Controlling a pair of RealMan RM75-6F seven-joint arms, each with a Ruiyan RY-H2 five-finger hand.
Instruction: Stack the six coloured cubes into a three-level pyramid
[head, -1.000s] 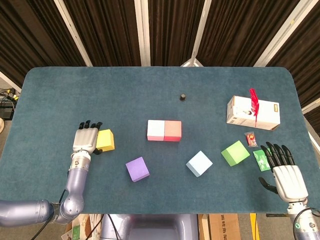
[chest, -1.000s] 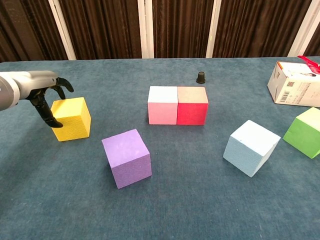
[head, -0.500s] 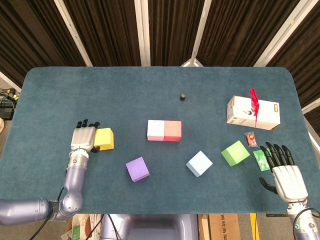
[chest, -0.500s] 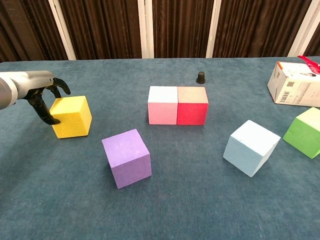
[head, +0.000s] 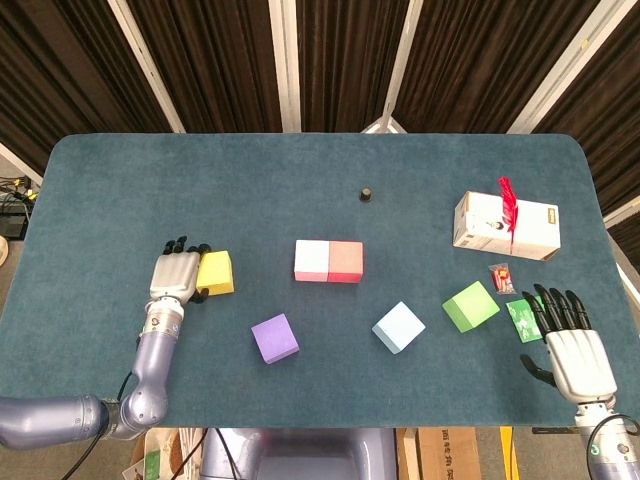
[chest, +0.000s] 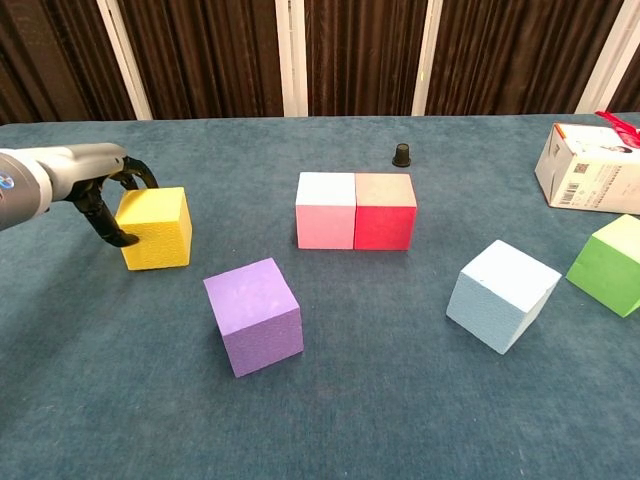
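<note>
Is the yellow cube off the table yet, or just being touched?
Cannot tell for sure. The left robot hand has its fingers against the yellow cube, which sits level and looks still down on the table; no gap shows.

Both arms are that smooth silvery-grey metal with rounded segments. The silver-backed left hand with black fingers (head: 176, 273) sits on a ribbed wrist collar. The white-backed right hand with black fingers (head: 568, 342) looks glossier, and there's a thin black cable by each forearm.

Bright even overhead light, soft short shadows, no glare, both views sharp, slight wide-angle bend at edges
</note>
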